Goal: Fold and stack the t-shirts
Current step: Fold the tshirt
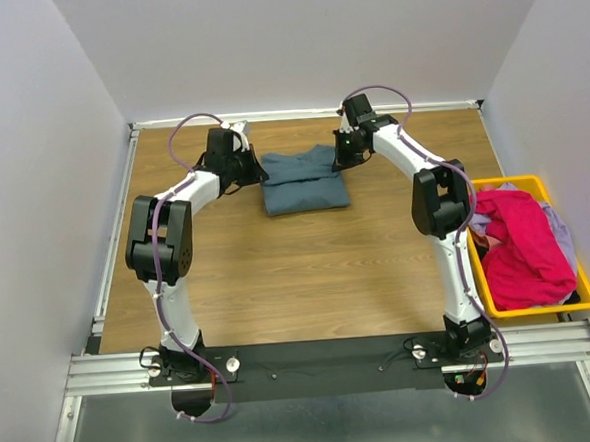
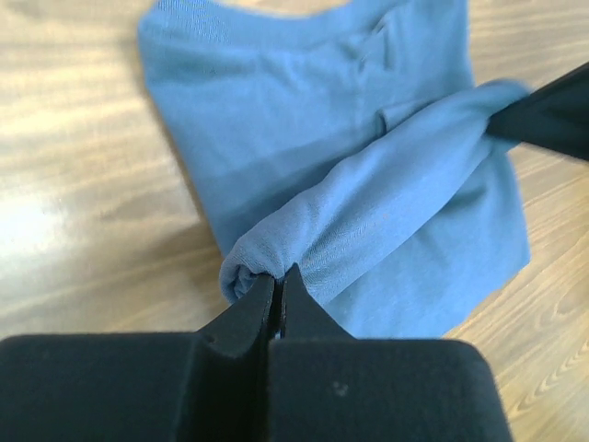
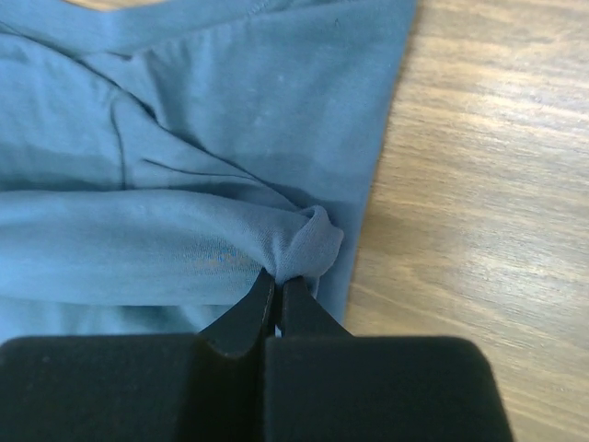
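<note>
Looking from above, you've got the slate blue-grey t-shirt (image 1: 303,185) lying folded on the table (image 1: 309,280), far side, approx. centred. Your left gripper (image 2: 279,276) sits at the shirt's left edge, jaws closed on a bunched fold of it. Your right gripper (image 3: 278,279) sits at the shirt's right edge, jaws closed on the other end of that fold. The fold runs stretched betw. the two, across the layers below. Bare wood lies all round the shirt: plenty on the side toward the arm bases, only a narrow strip behind it. Well apart to the shirt's right, the yellow bin (image 1: 537,310) holds the magenta-pink t-shirt (image 1: 522,252) w/ pale grey-blue cloth (image 1: 565,236) beside it.
</note>
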You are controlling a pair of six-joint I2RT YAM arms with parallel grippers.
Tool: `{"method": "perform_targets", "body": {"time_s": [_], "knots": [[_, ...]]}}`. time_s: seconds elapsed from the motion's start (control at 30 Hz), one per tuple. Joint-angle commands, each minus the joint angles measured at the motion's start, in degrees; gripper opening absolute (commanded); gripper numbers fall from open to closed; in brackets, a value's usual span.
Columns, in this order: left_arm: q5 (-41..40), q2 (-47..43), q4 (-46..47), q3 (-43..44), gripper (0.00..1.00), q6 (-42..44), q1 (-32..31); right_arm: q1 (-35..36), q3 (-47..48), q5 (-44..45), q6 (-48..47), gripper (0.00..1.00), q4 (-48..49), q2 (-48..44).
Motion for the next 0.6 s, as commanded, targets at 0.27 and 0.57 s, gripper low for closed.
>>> {"method": "perform_targets", "body": {"time_s": [0.27, 0.57], "knots": [[1.44, 9.02, 3.78, 5.73, 0.00, -0.95, 0.91, -1.23, -4.65, 3.75, -0.47, 0.01, 6.57, 0.27], [3.55, 10.08, -2.88, 2.66, 0.00, -0.42, -2.85, -0.79, -16.74, -5.29, 1.55, 0.01, 6.92, -3.57]]}}
